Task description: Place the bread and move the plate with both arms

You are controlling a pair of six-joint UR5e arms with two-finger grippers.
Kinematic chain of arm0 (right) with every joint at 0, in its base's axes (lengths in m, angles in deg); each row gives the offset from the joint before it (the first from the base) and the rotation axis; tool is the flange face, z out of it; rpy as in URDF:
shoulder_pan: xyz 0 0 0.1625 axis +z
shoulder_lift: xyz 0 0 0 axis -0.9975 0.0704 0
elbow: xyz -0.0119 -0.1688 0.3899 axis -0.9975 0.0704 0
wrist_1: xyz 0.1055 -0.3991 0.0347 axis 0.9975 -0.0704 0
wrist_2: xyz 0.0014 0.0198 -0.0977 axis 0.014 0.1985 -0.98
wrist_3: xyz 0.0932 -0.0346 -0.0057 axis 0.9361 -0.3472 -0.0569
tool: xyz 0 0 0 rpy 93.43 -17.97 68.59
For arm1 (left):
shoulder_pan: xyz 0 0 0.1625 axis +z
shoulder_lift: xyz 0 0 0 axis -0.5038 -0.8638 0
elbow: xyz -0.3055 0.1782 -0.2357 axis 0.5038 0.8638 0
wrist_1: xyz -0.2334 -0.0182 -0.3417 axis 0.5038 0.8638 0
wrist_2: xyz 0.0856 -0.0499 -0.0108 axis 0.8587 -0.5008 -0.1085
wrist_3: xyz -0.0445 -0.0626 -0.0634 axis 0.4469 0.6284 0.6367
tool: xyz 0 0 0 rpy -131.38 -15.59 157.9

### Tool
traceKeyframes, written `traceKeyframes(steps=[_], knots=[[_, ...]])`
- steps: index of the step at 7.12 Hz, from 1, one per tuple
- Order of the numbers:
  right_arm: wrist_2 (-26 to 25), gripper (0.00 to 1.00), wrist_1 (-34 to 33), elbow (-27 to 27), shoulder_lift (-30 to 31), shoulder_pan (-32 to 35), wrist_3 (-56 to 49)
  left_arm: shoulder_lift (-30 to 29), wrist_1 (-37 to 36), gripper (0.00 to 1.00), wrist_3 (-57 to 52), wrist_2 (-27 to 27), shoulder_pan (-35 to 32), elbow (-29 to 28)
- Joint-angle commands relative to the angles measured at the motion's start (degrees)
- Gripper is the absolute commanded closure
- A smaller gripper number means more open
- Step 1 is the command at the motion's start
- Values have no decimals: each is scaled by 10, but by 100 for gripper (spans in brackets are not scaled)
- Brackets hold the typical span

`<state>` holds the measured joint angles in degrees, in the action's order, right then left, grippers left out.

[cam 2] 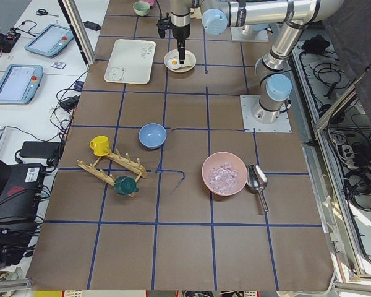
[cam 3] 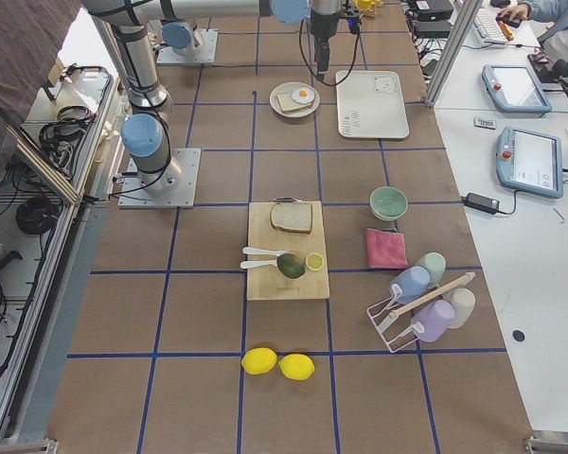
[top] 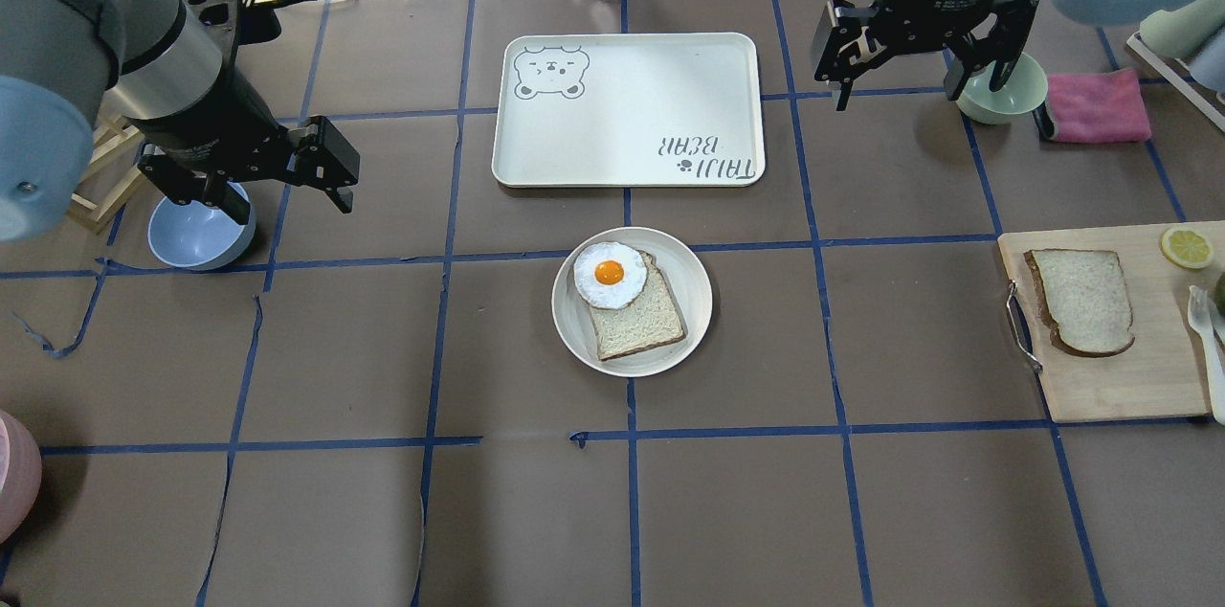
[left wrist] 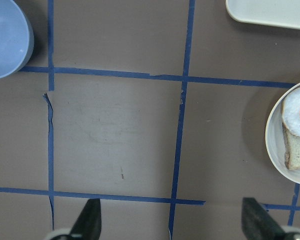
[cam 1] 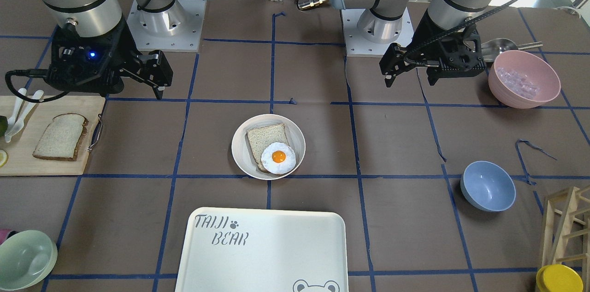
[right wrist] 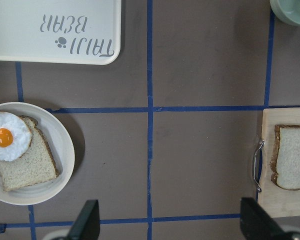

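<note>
Bread (top: 1081,301) on the board (top: 1129,387), plate (top: 697,301) mid-counter (top: 383,348).
We see left and right jaws spread; the right wrist view catches bread and plate, the left about half the plate.

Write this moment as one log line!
left hand: open | right hand: open | dark-crusted pale bread slice: on wooden board | round cream plate: holds tan slice, fried egg

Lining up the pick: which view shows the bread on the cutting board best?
Overhead exterior: the bread lies whole and unobstructed on the cutting board. Front-facing shows it whole; the right wrist view cuts it at the edge; exterior right shows it tiny.
</note>
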<state>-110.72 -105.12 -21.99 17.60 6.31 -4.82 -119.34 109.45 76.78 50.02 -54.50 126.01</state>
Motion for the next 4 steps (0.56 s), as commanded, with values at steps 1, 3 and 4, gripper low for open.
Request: traceKeyframes(steps=[1, 3, 4], knots=[[-6, 0, -3, -8, 1, -1, 4, 0, 0, 0, -1, 1, 3, 1], [-3, 0, -2, -55, -13, -57, -32, 0, 0, 0, -1, 1, 3, 0], [-23, 0, -36, -107, -13, -115, -41, 0, 0, 0, -1, 2, 3, 1]])
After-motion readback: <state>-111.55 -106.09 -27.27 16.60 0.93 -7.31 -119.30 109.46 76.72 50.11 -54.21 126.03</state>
